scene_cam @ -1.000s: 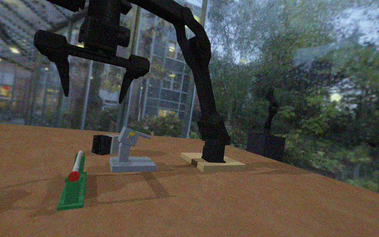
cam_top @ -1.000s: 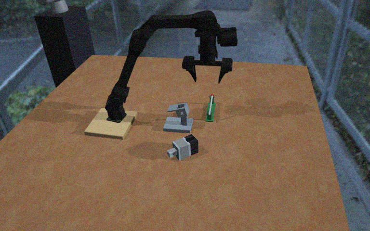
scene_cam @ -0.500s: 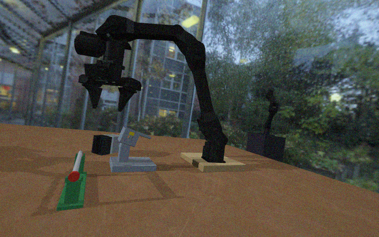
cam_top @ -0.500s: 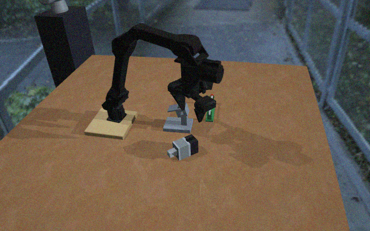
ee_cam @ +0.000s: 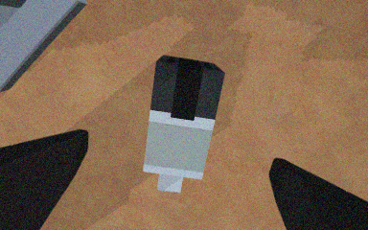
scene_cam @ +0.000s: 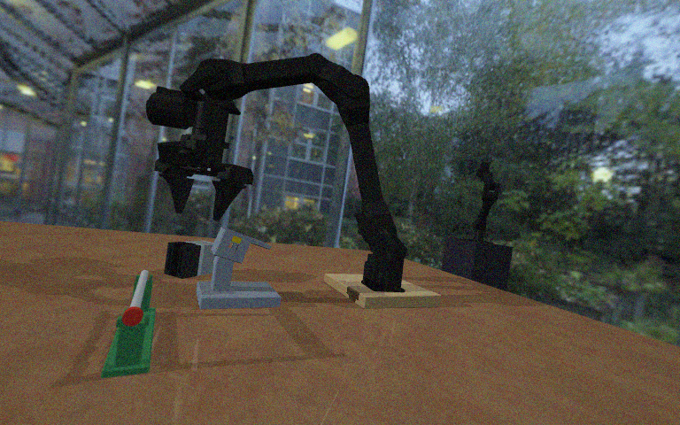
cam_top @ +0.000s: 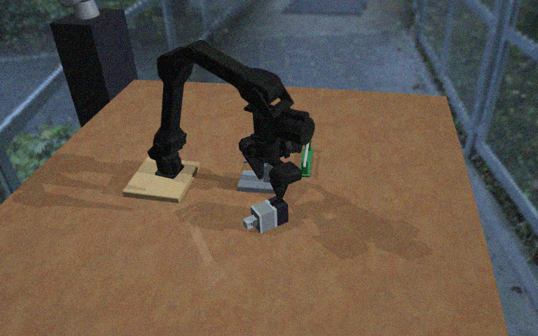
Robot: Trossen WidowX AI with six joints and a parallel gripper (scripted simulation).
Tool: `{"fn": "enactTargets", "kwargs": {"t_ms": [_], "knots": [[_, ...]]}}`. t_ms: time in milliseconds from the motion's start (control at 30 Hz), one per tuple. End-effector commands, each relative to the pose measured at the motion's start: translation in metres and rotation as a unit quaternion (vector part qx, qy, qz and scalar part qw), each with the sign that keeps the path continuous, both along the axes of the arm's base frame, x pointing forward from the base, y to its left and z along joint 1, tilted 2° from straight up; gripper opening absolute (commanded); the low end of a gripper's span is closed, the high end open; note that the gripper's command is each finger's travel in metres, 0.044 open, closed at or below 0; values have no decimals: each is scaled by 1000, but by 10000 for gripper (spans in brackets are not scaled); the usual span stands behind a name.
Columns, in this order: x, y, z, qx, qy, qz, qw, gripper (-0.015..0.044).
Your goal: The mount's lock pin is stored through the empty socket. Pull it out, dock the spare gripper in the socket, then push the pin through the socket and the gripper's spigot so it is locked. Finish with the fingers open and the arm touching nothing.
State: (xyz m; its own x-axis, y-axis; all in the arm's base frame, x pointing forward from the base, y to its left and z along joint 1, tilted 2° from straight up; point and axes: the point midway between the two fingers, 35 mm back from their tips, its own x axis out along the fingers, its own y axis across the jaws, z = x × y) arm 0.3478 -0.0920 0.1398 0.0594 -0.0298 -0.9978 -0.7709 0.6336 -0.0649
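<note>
My gripper (cam_top: 270, 187) (scene_cam: 197, 215) (ee_cam: 181, 153) is open and empty, pointing down above the spare gripper. The spare gripper (cam_top: 266, 213) (scene_cam: 181, 259) (ee_cam: 178, 152) lies on the table, a grey block with a black end and a small light spigot. In the wrist view it shows between my two fingertips, lower than they are. The blue-grey mount (cam_top: 256, 185) (scene_cam: 238, 297) (ee_cam: 38, 43) stands beside it, its tilted socket (scene_cam: 227, 244) bearing a yellow mark; my arm partly hides it in the top view. The white pin (cam_top: 305, 155) (scene_cam: 138, 293) with a red head lies on the green rack (cam_top: 310, 159) (scene_cam: 126, 372).
The arm's base stands on a pale wooden board (cam_top: 148, 186) (scene_cam: 396, 299). The mount stands between that board and the green rack. A dark pedestal (cam_top: 91, 59) (scene_cam: 476, 260) is beyond the table's edge.
</note>
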Motion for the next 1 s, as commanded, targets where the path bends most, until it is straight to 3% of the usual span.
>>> {"fn": "enactTargets", "kwargs": {"t_ms": [0, 967], "knots": [[0, -2, -21, 1, 3, -1, 1000, 440], [3, -6, -71, 1, 3, -1, 1000, 440]]}}
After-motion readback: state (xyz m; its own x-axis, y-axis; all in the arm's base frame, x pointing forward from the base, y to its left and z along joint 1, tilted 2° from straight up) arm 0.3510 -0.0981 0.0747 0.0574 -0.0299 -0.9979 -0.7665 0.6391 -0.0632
